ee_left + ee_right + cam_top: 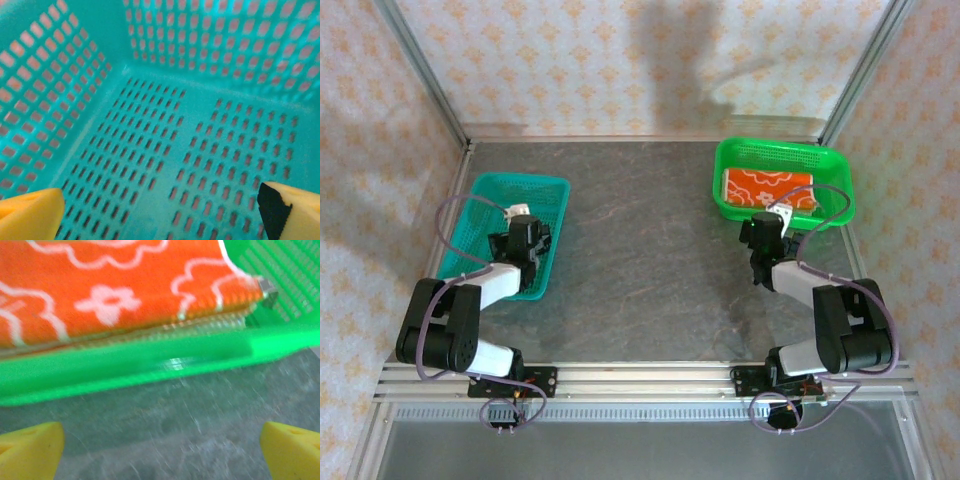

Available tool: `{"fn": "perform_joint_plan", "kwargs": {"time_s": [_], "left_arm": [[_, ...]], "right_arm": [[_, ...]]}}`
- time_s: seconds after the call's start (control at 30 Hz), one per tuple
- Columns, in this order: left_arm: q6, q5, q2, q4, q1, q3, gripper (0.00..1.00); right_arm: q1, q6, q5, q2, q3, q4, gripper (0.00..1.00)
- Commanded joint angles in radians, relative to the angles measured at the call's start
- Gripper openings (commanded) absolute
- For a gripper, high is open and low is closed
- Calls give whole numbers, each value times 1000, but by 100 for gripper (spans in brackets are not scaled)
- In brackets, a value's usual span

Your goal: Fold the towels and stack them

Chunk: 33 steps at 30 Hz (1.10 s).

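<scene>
The towels point(115, 290) lie folded and stacked in the green basket point(125, 372), so the right gripper point(160, 447) hangs just before its rim with jaws wide and empty, while the left gripper point(160, 210) (equally wide, holding nothing) hovers inside the teal basket point(165, 150), seemingly finished.

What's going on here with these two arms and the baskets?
Neither arm holds anything right now. The left end effector, open, hangs inside the teal basket. The right end effector, also open, sits low over the table facing the green basket, where orange towels with white patterns lie in a neat stack.
</scene>
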Motion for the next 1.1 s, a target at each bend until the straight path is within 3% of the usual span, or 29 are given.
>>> {"fn": "perform_joint_plan", "kwargs": {"time_s": [0.0, 0.07, 0.37, 0.4, 0.53, 1.07], "left_arm": [[52, 49, 71, 405, 7, -84, 100], [70, 84, 106, 472, 7, -99, 100], [65, 88, 100, 452, 8, -93, 100], [58, 79, 99, 450, 8, -94, 100], [59, 72, 100, 453, 9, -94, 100], [56, 60, 99, 457, 8, -97, 100]], "right_arm": [[-10, -55, -51, 18, -9, 151, 99], [-17, -76, -72, 23, -17, 180, 99], [-96, -61, -222, 138, -150, 551, 99], [-96, -59, -227, 112, -126, 460, 99], [-102, -54, -237, 120, -101, 413, 99], [-112, -52, -254, 123, -103, 424, 99]]}}
